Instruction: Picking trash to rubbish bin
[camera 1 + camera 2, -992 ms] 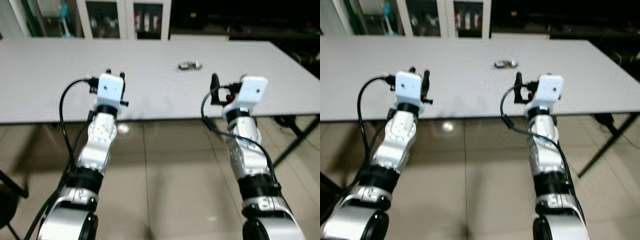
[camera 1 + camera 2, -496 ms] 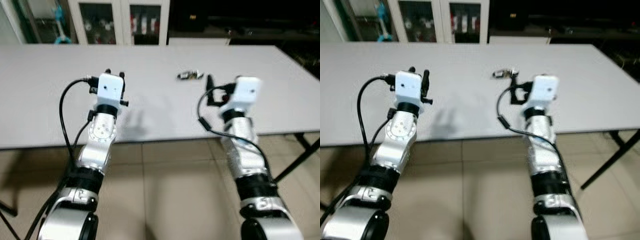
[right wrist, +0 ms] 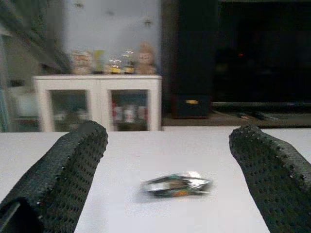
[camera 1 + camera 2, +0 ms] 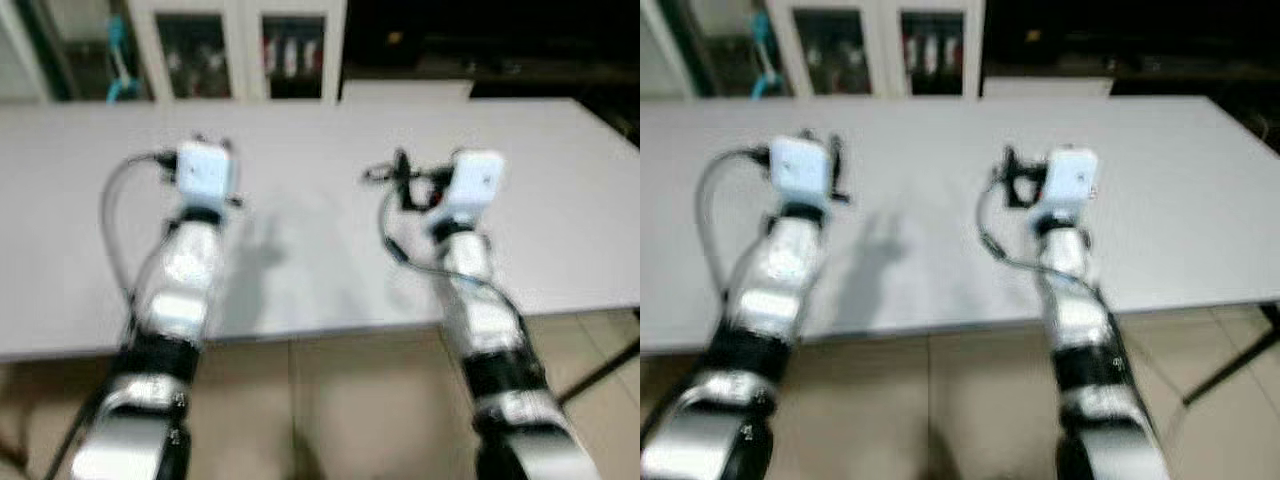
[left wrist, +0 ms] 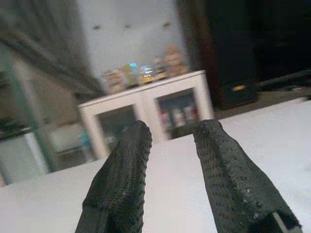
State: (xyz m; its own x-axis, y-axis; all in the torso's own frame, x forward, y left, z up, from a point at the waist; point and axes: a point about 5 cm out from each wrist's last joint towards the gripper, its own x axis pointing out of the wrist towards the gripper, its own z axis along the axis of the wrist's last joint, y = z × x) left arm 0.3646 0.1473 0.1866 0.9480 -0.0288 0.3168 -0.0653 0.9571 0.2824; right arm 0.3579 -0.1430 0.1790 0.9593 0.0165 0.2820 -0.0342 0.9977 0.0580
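Floor: tan tiles [image 4: 330, 400] are seen nearest, at 6 o'clock under the table edge.
Left gripper [image 5: 170, 160]: it is raised over the table at 10 o'clock; the jaws are spread a little, with nothing between them.
Right gripper [image 3: 167, 170]: it is raised at 1 o'clock; the jaws are spread wide and aimed at the wrapper, which is framed between the fingers [image 3: 68, 170] but not touched.
Wrapper [image 3: 176, 185]: a crumpled foil scrap is lying on the table just ahead of the right gripper; in the blurred eye views it is mostly hidden behind that gripper.
Table [image 4: 560, 190]: a long pale top is spread across the view.
Cabinet [image 4: 240, 50]: white, glass-doored, it stands beyond the table at 12 o'clock.
Change: within the last second the table has been brought closer and the wrapper, earlier well ahead of the right gripper, is now just before it; the blur suggests walking.
Meaning: the approach is judged nearly done; a reach and a pinch are called for next. No bin can be made out.
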